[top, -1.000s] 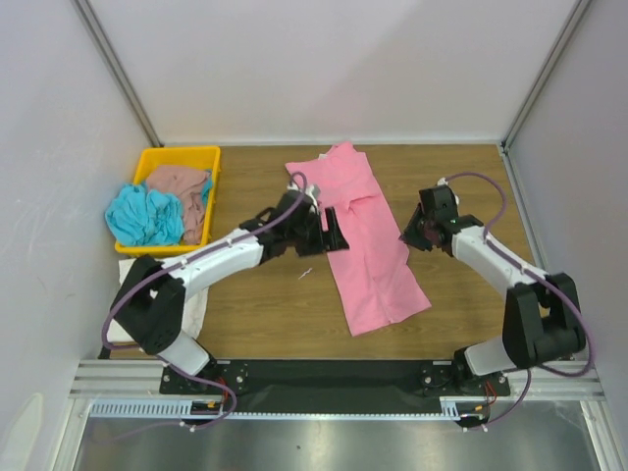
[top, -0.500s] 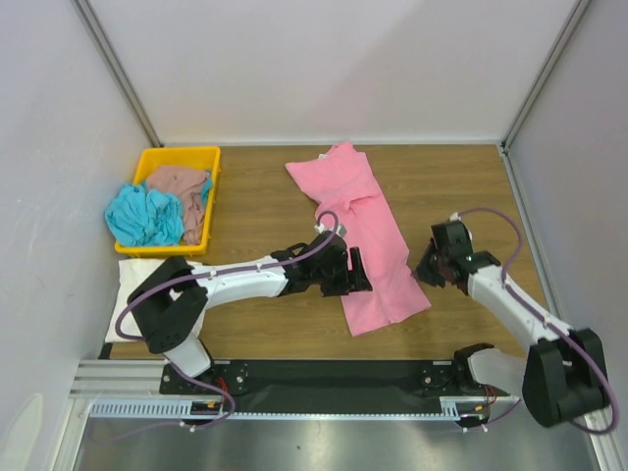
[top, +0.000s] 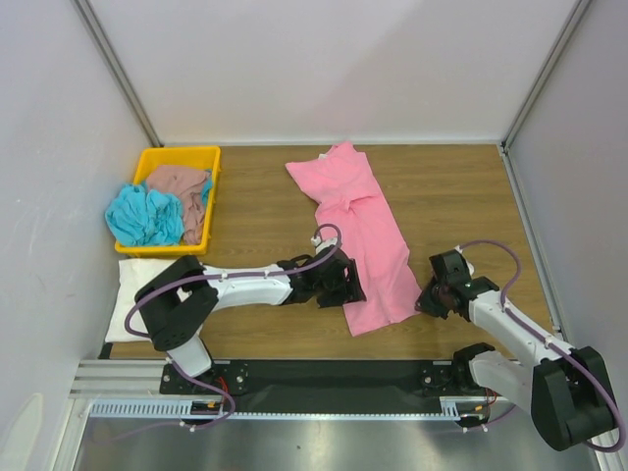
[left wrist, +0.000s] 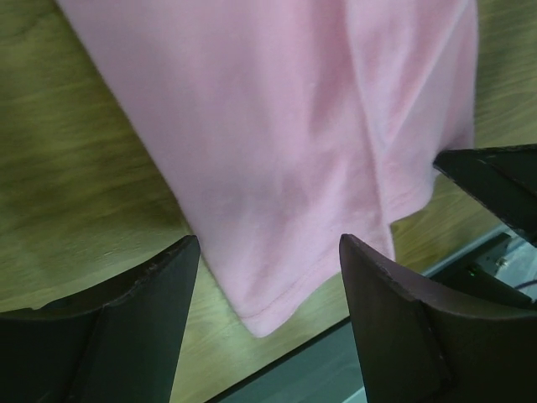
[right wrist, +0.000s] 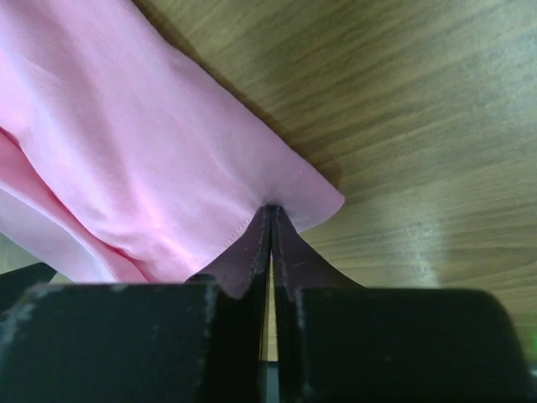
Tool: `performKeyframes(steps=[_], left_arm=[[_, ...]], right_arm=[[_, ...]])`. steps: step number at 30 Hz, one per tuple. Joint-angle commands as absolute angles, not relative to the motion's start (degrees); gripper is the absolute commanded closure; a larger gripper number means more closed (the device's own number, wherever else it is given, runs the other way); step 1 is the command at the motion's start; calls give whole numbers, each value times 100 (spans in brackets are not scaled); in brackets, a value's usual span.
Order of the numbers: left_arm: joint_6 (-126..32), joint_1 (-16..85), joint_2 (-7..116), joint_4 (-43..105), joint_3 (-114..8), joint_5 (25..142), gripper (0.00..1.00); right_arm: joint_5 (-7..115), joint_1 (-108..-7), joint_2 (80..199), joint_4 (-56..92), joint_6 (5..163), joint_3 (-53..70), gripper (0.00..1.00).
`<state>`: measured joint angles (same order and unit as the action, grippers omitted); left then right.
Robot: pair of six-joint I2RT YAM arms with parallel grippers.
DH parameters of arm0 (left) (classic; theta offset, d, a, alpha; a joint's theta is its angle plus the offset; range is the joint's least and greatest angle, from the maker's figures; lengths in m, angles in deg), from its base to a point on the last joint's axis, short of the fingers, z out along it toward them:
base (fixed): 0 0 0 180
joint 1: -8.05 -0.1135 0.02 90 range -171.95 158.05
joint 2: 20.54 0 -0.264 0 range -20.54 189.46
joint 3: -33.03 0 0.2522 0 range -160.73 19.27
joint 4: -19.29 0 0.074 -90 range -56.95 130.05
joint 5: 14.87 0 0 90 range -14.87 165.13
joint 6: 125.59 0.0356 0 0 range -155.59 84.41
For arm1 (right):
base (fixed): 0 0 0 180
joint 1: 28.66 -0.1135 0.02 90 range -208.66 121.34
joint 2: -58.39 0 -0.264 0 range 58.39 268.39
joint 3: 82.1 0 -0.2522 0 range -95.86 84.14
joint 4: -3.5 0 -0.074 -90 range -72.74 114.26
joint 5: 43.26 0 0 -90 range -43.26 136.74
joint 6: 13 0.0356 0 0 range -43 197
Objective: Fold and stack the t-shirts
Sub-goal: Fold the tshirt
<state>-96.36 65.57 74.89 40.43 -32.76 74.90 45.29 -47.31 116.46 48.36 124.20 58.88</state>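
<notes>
Right wrist view is showing the right gripper (right wrist: pixel 270 220) pinching the hem at one near corner of the pink t-shirt (right wrist: pixel 126 143), jaws clenched on the cloth. The left gripper (left wrist: pixel 268 245) is holding its jaws spread wide over the other near corner, grasping nothing. The shirt is lying lengthwise on the wooden table (top: pixel 265 196). The turquoise t-shirt (top: pixel 142 216) and brown-pink t-shirt (top: pixel 182 184) are sitting bunched in the yellow tray (top: pixel 211 155), and the cream-white t-shirt (top: pixel 132 285) is lying beside the left arm.
</notes>
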Motion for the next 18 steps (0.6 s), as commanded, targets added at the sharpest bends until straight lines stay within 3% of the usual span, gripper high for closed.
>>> performKeyframes(steps=[1, 10, 18], left_arm=[[-9799, 6624, 7315, 4008, -3127, 7145, 26], [-9966, 6659, 6938, 4579, -2942, 6608, 25], [-10159, 6904, 6936, 4114, -2617, 6783, 25]], right_arm=[[4235, -4878, 11614, 5101, 12709, 5979, 100], [3822, -5362, 11516, 5751, 13061, 5812, 100], [3778, -6091, 11201, 6464, 13588, 5847, 100]])
